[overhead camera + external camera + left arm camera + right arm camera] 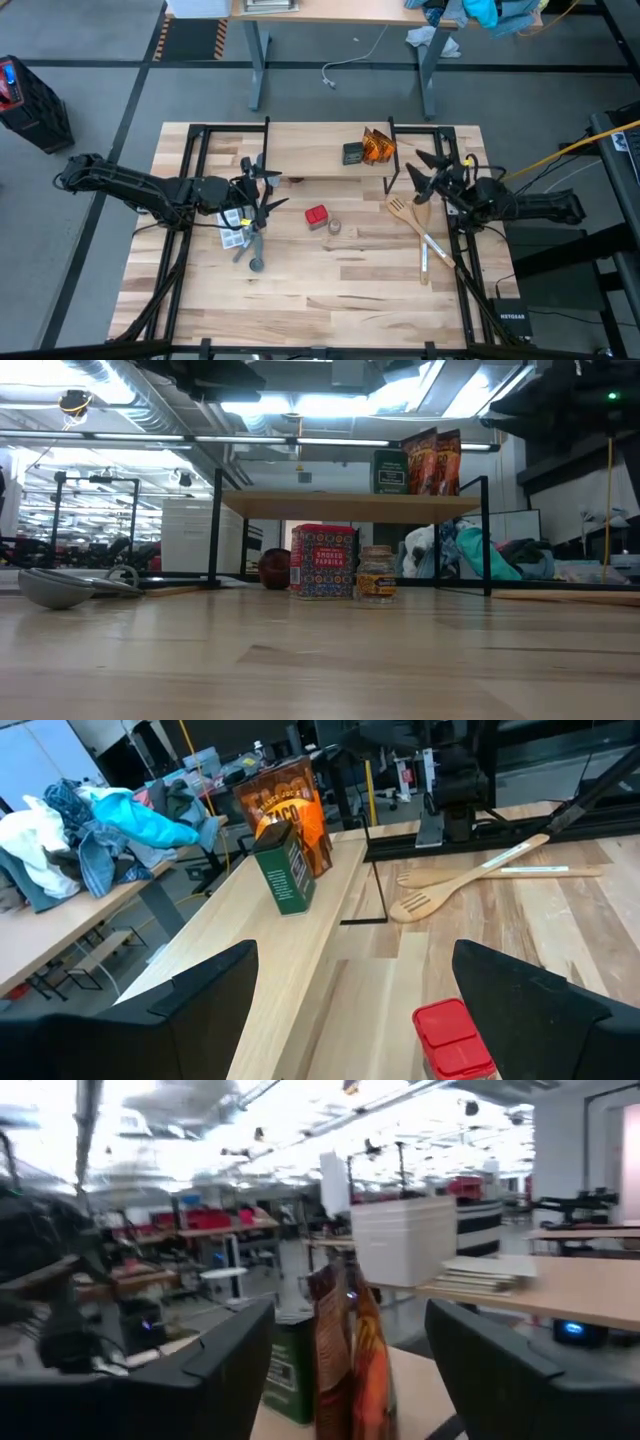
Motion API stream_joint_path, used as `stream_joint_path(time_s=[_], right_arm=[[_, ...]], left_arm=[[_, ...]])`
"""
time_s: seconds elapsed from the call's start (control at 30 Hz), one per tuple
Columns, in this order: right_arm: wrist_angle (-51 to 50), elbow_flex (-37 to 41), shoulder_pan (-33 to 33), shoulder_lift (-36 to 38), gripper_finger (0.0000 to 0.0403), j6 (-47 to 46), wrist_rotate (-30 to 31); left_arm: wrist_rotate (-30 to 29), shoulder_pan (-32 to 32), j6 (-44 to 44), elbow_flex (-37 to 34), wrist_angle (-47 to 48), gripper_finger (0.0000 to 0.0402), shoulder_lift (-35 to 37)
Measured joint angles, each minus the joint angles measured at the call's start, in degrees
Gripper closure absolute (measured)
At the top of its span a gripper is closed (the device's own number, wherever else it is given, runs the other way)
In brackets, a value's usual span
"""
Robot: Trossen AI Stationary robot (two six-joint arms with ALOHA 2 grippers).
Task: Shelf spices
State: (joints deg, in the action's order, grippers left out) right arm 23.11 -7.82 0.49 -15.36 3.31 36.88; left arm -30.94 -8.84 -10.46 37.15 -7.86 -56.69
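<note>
You've got the big wooden table point(300, 300) filling most of the high view, with the shelf point(320, 160) standing across its back half. Its plank blends into the table top from above, so the low view shows it better.

The left arm reaches in from the left side, and its gripper point(262, 190) hovers at the left end of the shelf with the fingers spread wide and nothing between them. The right gripper point(432, 170) sits just off the shelf's right end, fingers also apart and empty, pointed at the packets.

On the shelf's right part you'll see the orange packets point(379, 146) standing upright with the dark box point(353, 153) right beside them. In the right wrist view they're smeared and cut off at the bottom.

Down on the table, under and in front of the shelf, the red box point(316, 216) and the little jar point(334, 227) stand close together. The left wrist view only catches the red box's top.

The wooden fork-spatula point(412, 215) lies near the right gripper. There's a white tray point(234, 238) below the left gripper, half hidden, so I can't make it out.
</note>
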Motion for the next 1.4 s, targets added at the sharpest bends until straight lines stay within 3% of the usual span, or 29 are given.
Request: stream_joint_path(time_s=[0.17, 0.33, 0.57, 0.9, 1.17, 1.4], right_arm=[[-0.6, -5.27, -2.84, -10.0, 0.0141, 0.0, -3.89], [-1.51, -10.13, -6.68, -19.99, 0.0141, 0.0, -4.06], [-4.08, -14.83, -10.24, -29.95, 0.0141, -1.63, -6.64], [-3.3, -15.86, -10.66, -33.66, 0.0141, -1.75, -6.42], [-1.53, -15.86, -10.72, -34.57, 0.0141, -1.97, -6.34], [4.44, -15.86, -15.59, -41.59, 0.0141, -1.99, -9.55]], left_arm=[[0.0, 0.0, 0.0, 0.0, 0.0, 0.0073, -0.02], [0.0, 0.0, 0.0, 0.0, 0.0, 0.0073, -0.02], [0.01, 0.0, 0.86, 0.0, 2.51, 0.0073, -0.02], [0.03, 0.0, 7.76, -0.02, 10.62, 0.0073, -0.04], [0.04, 0.0, 8.03, -0.02, 10.64, 0.0073, -0.04], [0.03, 0.0, 7.53, -0.02, 10.57, 0.0073, -0.04]])
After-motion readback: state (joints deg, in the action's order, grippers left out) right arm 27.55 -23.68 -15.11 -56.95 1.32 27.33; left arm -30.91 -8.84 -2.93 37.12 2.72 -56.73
